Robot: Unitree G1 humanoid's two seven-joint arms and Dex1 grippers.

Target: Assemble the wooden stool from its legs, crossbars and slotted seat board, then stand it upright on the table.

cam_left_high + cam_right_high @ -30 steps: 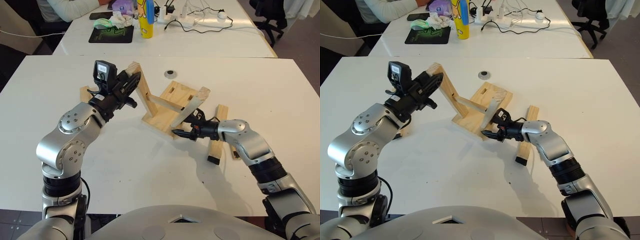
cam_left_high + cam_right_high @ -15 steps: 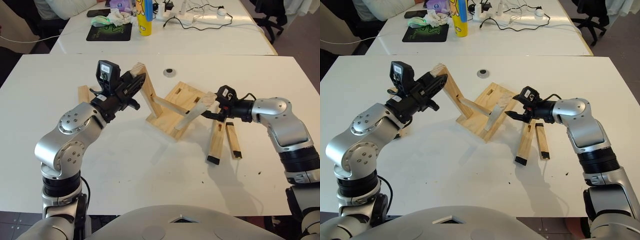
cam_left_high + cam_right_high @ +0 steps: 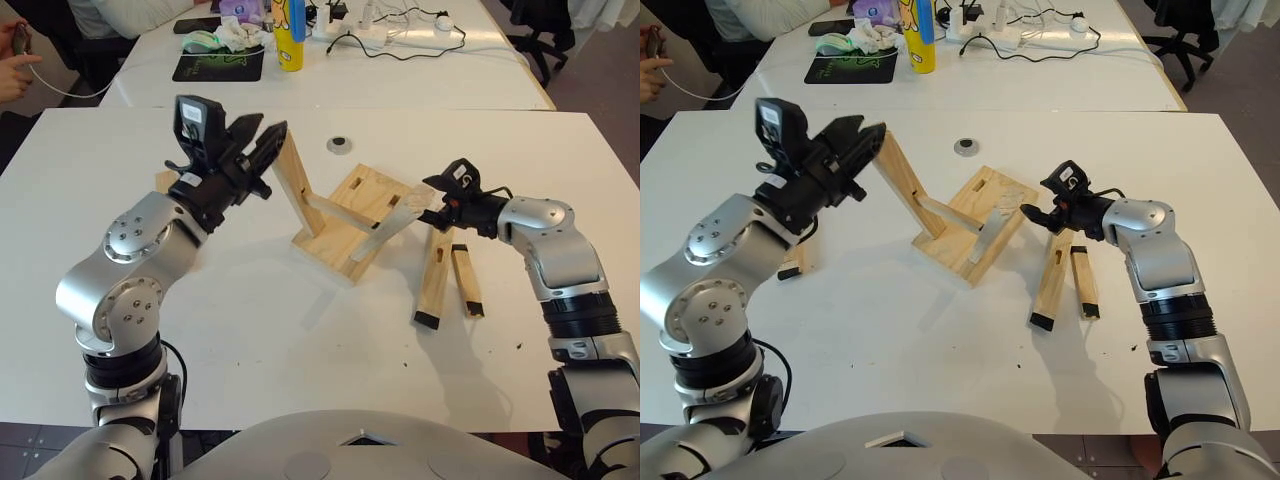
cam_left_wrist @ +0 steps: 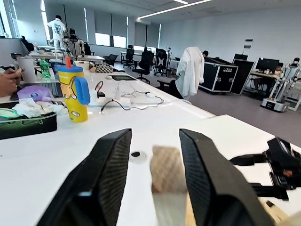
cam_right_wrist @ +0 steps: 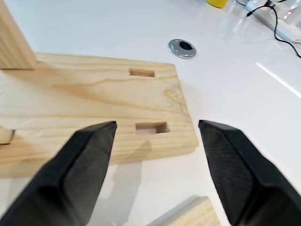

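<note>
The slotted seat board lies tilted on the white table, with two legs and a crossbar fitted in it. My left gripper is open, its fingers just above the top of the raised leg with nothing between them. My right gripper is open too, spread wide just right of the board, by the top end of the second leg. The right wrist view looks down on the board's two free slots.
A loose leg and a shorter crossbar lie on the table under my right forearm. Another wooden piece lies behind my left arm. A round grommet sits behind the board. The far table holds a yellow bottle and cables.
My left gripper has opened off the raised leg and lifted slightly. My right gripper swung from the board's front edge to its right side, near the second leg's top.
</note>
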